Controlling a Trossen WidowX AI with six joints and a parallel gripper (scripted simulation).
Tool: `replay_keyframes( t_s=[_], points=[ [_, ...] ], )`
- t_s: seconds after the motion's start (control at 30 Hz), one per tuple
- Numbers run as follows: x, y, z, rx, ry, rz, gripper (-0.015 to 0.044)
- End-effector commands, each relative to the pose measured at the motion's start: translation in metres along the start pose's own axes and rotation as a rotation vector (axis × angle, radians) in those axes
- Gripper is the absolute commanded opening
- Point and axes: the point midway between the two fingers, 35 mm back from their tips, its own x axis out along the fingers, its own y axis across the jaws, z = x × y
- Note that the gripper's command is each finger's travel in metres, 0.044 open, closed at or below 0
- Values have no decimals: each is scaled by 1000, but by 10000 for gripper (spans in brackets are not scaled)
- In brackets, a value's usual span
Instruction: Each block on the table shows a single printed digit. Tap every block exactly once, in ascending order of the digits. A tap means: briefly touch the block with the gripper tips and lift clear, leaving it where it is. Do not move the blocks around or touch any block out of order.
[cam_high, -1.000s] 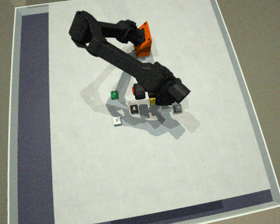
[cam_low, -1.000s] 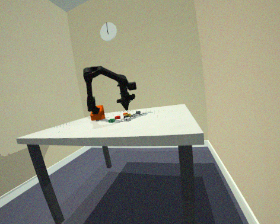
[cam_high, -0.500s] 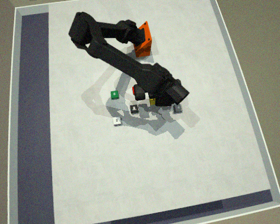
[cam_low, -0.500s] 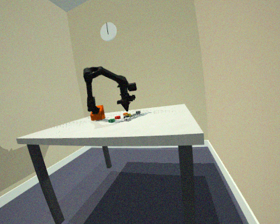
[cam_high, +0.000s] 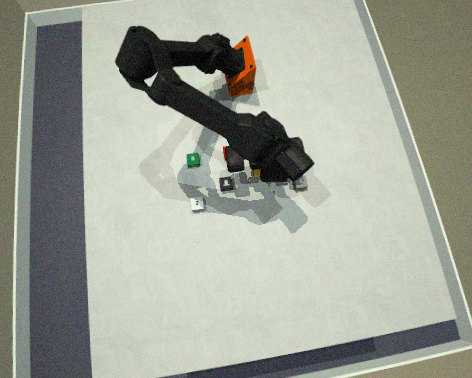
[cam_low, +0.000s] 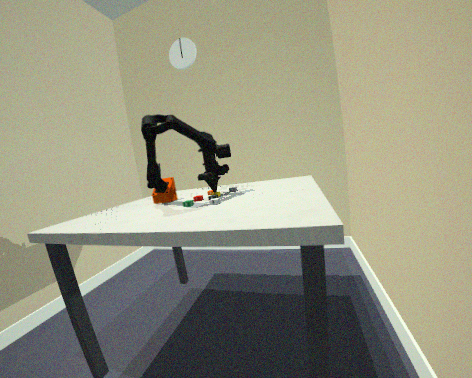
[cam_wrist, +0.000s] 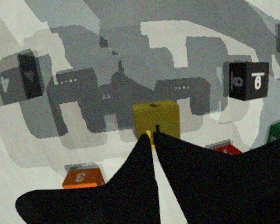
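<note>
Over at the left of the cluster, as the top view has it, a green block (cam_high: 193, 160) (cam_low: 188, 203) (cam_wrist: 275, 134) sits on the pale table (cam_high: 200, 300) (cam_low: 250, 215) (cam_wrist: 15, 185). Just to its right and nearer the bottom of that view lies a white block (cam_high: 197, 204) (cam_low: 215, 202), its face reading 2. Next come a red block (cam_low: 198, 198) (cam_wrist: 225, 149), mostly hidden from above by the gripper hardware, and a black block (cam_high: 226, 183) (cam_wrist: 248, 81) with an underlined digit — a 6 or a 9, hard to be certain which.

Right of these is the yellow block (cam_high: 256, 173) (cam_low: 216, 194) (cam_wrist: 156, 117), with the gripper (cam_high: 256, 167) (cam_low: 215, 191) (cam_wrist: 150, 138) pointed down at it. The jaws are together at their tips, with nothing clamped between them. The tips cover part of the yellow block's face in the wrist view, so its digit cannot be read properly; whether they touch it, I cannot tell.

Farther right, the orange block (cam_low: 210, 192) (cam_wrist: 83, 176), marked 3, is concealed from above by the black arm (cam_high: 200, 110) (cam_low: 187, 131). The gray block (cam_high: 300, 183) (cam_low: 233, 189) (cam_wrist: 12, 80), marked 4, is rightmost, partly overhung in shadow. Both stand apart from the yellow one — though the wrist view puts them on its left.
</note>
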Motion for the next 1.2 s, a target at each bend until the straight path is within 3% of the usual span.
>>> replay_keyframes(
  t_s=[0.0, 0.37, 0.57, 0.8, 0.93, 1.17],
  points=[
    [4, 0, -2, -9, 3, -8, 20],
    [-29, 1, -1, -9, 3, -6, 20],
    [-105, 2, -1, -10, 4, -3, 20],
    [-108, -3, 2, -7, 6, 5, 20],
    [-110, -40, 26, 14, 11, 45, 20],
    [-110, -157, 69, -1, -1, 10, 20]
  ],
)
